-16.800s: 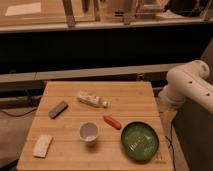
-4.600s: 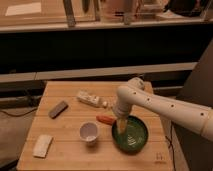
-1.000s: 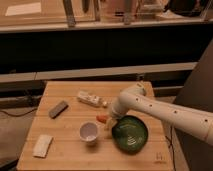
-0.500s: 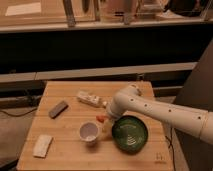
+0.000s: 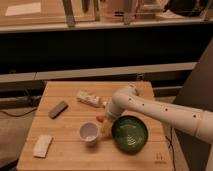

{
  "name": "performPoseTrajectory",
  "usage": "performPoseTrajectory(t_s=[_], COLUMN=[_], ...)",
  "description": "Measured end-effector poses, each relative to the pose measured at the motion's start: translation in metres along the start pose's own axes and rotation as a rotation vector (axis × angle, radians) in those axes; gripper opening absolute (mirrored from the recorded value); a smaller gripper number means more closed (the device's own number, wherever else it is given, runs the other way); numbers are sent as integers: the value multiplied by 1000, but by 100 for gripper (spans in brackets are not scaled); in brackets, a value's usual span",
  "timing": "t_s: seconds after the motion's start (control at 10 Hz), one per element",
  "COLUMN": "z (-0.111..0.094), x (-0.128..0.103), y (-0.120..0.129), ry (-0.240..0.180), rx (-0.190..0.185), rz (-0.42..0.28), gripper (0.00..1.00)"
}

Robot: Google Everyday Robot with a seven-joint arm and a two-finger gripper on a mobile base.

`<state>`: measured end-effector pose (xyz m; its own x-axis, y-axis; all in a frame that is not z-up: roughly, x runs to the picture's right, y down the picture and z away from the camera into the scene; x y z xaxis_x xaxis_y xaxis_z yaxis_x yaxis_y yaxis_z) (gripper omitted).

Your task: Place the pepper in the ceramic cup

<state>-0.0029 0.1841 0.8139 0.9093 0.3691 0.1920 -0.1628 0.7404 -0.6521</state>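
The gripper [image 5: 106,131] hangs low over the wooden table [image 5: 70,150], in the gap between the ceramic cup [image 5: 89,133] and the green bowl [image 5: 130,134]. Its fingers stand spread apart, pointing down, and whether they touch anything cannot be told. The one pepper [image 5: 100,118] — a small orange-red spot — shows just above the gripper, beside the arm's wrist, close to the cup's upper right side and outside it. The white arm [image 5: 165,114] runs from the gripper up and to the right, passing over the rim of the bowl.

Counting outward: one white cup, upright, its pale inside showing nothing in it; one dark-green bowl just right of the gripper; one white oblong packet [image 5: 89,98] with print, lying farther back near the arm's elbow; one dark flat block [image 5: 58,109] toward the left — well apart from the cup; one pale sponge-like pad [image 5: 42,145] near the front left corner.
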Motion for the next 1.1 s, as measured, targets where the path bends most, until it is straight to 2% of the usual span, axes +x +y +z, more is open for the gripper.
performPoseTrajectory(t_s=[0.4, 0.7, 1.1], z=[6, 9, 2], x=[6, 19, 45], y=[-4, -8, -15], ry=[5, 17, 38], rx=[-15, -27, -9], rz=[7, 19, 29], gripper=[80, 80, 80])
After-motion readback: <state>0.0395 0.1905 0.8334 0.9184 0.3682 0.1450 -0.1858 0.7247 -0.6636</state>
